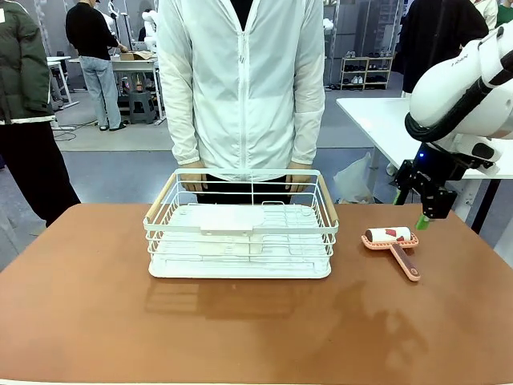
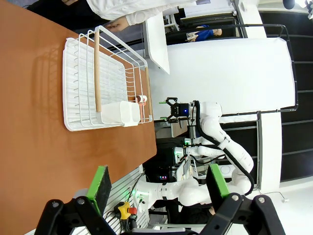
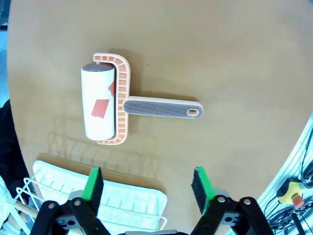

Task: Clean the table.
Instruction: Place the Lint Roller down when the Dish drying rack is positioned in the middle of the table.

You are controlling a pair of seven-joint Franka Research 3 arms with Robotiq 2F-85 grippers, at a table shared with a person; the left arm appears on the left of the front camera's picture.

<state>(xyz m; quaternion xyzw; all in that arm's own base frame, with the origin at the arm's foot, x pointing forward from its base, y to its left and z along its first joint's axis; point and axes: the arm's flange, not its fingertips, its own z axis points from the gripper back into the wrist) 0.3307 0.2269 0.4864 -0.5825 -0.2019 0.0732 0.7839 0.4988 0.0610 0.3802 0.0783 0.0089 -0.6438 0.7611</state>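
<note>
The right end effector (image 1: 427, 215) hangs open and empty above the lint roller (image 1: 393, 244) on the worktop (image 1: 240, 329). The left end effector (image 2: 156, 183) is open, holding nothing. A person's hands (image 1: 298, 178) are behind the white dish rack (image 1: 240, 233)

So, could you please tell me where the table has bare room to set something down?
The reddish-brown table is bare left of and in front of the white wire rack; crowded right, around the pink lint roller.

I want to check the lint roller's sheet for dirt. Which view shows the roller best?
The right wrist view: the lint roller lies directly below, large, sheet and handle unobstructed. The front view shows it small, beside the rack. The left wrist view shows just a bit behind the rack's wires.
</note>
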